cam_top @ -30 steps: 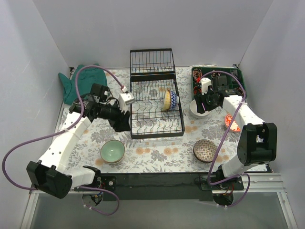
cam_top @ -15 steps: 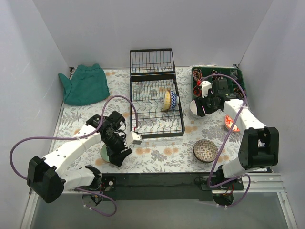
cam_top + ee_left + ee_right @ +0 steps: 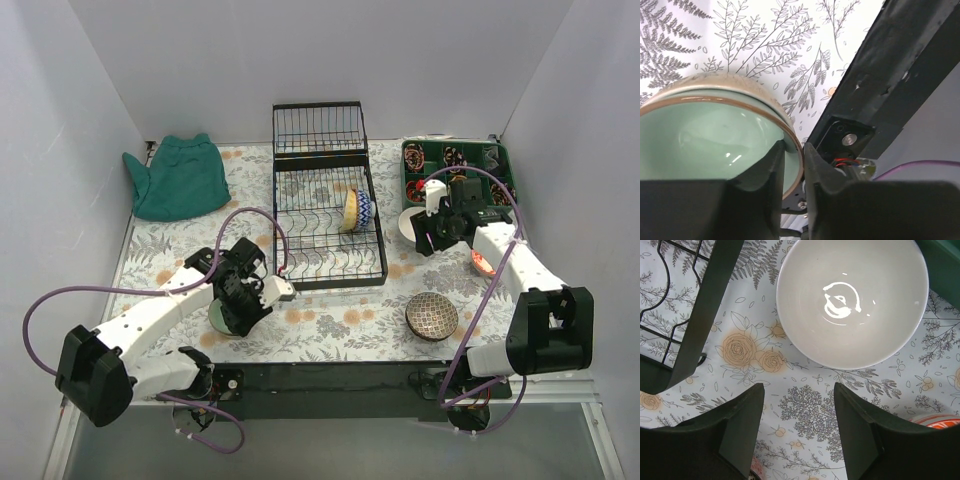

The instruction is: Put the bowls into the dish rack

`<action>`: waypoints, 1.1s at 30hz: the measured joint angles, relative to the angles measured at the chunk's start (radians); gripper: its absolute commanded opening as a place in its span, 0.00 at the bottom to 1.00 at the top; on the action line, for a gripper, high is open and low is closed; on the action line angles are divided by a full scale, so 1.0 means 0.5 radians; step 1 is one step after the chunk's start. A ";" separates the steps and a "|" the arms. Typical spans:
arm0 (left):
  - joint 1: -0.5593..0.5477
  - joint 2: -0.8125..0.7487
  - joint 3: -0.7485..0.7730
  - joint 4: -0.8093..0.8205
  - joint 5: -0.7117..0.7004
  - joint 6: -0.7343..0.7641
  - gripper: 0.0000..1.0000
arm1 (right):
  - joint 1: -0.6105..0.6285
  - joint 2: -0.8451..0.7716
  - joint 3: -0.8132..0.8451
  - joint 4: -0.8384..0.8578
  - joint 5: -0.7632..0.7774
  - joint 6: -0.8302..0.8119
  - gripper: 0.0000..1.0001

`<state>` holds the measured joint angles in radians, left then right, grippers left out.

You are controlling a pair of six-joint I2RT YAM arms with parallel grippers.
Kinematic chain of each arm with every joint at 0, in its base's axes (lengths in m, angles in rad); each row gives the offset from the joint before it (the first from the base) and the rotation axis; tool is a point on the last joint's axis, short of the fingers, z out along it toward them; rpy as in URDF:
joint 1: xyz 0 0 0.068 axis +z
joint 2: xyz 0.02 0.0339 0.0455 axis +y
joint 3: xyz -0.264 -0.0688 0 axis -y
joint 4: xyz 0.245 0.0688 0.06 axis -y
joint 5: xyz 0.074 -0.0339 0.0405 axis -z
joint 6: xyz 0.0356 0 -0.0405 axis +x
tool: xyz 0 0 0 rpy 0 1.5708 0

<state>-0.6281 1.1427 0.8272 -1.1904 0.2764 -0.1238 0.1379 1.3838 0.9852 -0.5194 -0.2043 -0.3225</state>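
L gripper (image 3: 795, 150): jaws nipped to a narrow slit astride the rim of the pale green bowl (image 3: 705, 135), approx. 7 o'clock on the tabletop (image 3: 330, 325), close to the dish rack (image 3: 300, 255) at 12. Risk: edge-only pinch on glazed ceramic, so the bowl could pivot or slip out w/ any quick lift, or clip the rack's near rail. R gripper (image 3: 800, 440): jaws spread wide, holding nothing, above the white bowl (image 3: 852, 300) at 2 o'clock; no brand, label or legible writing seen.

Likely lab: plain white booth walls (image 3: 320, 50)
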 measured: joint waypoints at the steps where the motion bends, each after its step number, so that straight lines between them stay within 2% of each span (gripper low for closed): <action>1: 0.002 -0.006 0.001 -0.005 -0.011 -0.004 0.05 | 0.000 -0.005 -0.005 -0.004 0.000 0.000 0.66; 2: 0.003 -0.016 0.001 -0.008 -0.020 -0.008 0.00 | 0.000 -0.009 -0.013 -0.001 0.000 0.000 0.66; 7: 0.004 -0.062 0.036 -0.045 -0.020 -0.008 0.00 | 0.000 -0.040 -0.071 0.002 0.001 0.000 0.66; 15: 0.006 -0.226 0.335 -0.185 -0.071 -0.014 0.00 | 0.000 -0.074 -0.110 -0.002 -0.001 0.001 0.66; 20: 0.003 -0.220 0.517 -0.241 -0.075 -0.014 0.00 | 0.000 -0.073 -0.110 -0.002 0.000 0.001 0.66; 28: 0.003 0.031 0.862 -0.190 -0.019 -0.080 0.00 | 0.000 -0.043 -0.104 -0.001 0.007 0.002 0.66; 33: 0.018 0.294 1.147 0.088 0.137 -0.259 0.00 | 0.000 -0.021 -0.103 -0.001 0.018 0.001 0.66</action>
<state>-0.6193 1.2896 1.4006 -1.1465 0.3447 -0.2531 0.1379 1.3735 0.9337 -0.5198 -0.1955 -0.3222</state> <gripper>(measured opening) 0.041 0.661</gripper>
